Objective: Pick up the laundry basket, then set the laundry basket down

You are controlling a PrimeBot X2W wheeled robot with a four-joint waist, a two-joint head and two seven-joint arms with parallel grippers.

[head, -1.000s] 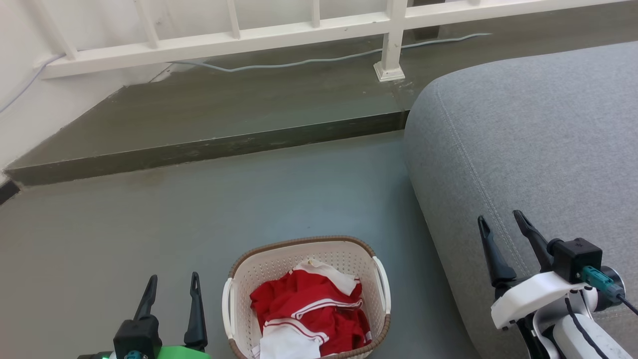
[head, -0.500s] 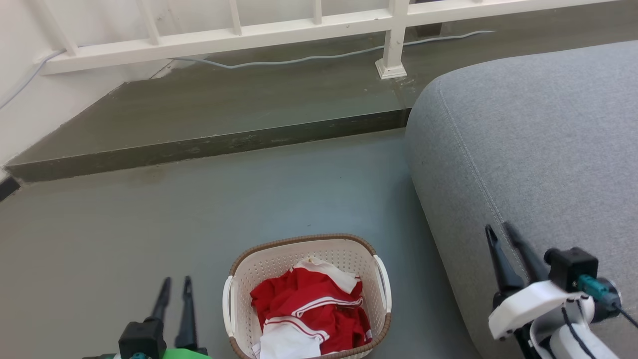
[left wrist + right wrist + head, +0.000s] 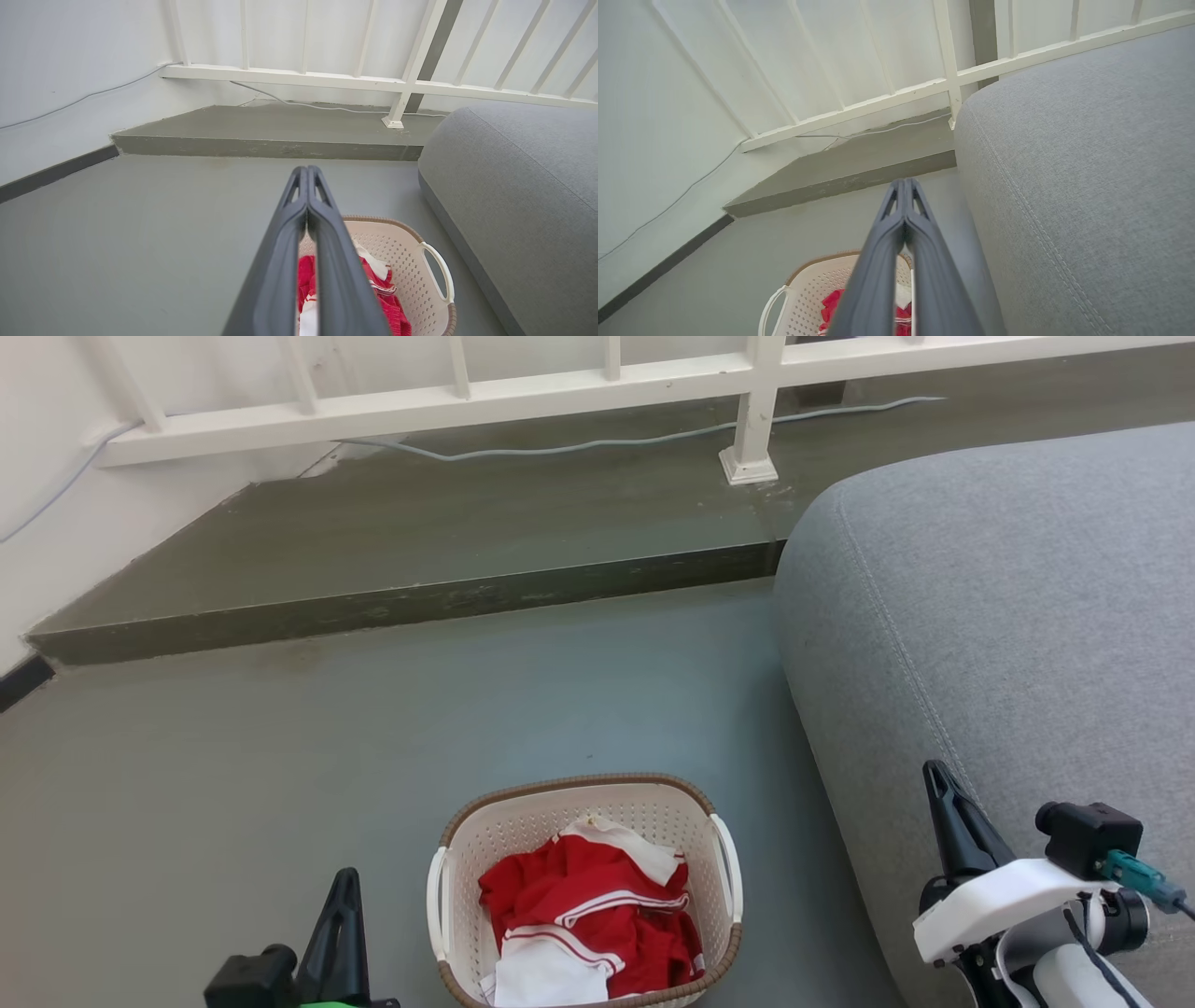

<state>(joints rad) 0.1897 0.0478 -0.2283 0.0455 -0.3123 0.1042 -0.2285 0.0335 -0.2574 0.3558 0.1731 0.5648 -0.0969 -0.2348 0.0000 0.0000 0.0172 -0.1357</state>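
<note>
1. Grey floor (image 3: 280,756) runs from a raised step (image 3: 401,607) under a white railing (image 3: 467,401) to the flank of a grey sofa (image 3: 1008,616). The laundry basket (image 3: 569,784) stands on this floor low in the head view, between the two arms. It is near the sofa but apart from it, and a red-and-white garment (image 3: 588,915) is heaped inside.
2. The left gripper (image 3: 347,879) sits off to the basket's left with its fingers pressed together on nothing. The right gripper (image 3: 935,775), out over the sofa's edge, is likewise closed and empty, and neither touches the basket.
3. The basket looks already set down, so the step in hand is the withdrawal. Both pairs of fingers can stay shut as they draw away from the handles.
4. Keep the grippers off each white side handle: the left handle (image 3: 434,915) and the right handle (image 3: 731,870). The right arm must clear the sofa's flank on its way out.
5. Leave the basket standing level (a lopsided lift would probably tip the cloth toward one wall).
</note>
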